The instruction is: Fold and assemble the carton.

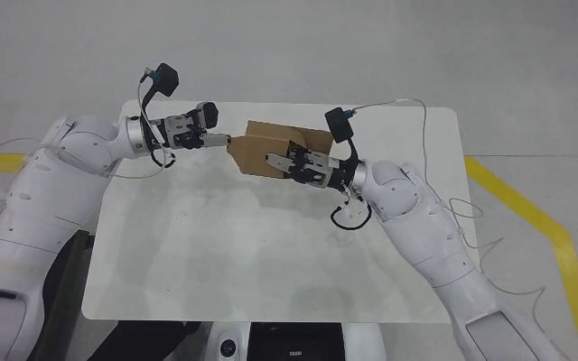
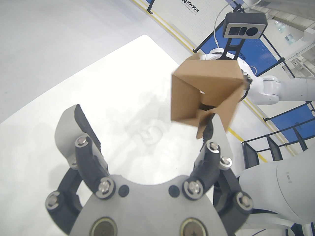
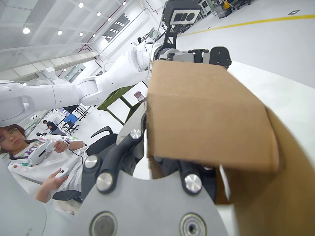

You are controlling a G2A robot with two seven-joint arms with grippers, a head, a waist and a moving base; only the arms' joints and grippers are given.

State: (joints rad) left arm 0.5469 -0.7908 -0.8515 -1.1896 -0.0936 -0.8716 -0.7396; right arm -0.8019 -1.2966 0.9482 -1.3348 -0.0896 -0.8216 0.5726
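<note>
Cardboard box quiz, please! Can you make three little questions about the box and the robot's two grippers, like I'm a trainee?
1. True or false: the left gripper is wide open.
2. Which gripper holds the brown cardboard carton? A) left gripper B) right gripper
3. Fill in: the smooth, round-cornered table under the carton is coloured ____.
Key: 1 true; 2 B; 3 white.

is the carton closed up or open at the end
Open: the carton end facing the left gripper gapes, its flaps splayed and the hollow inside showing.
</note>
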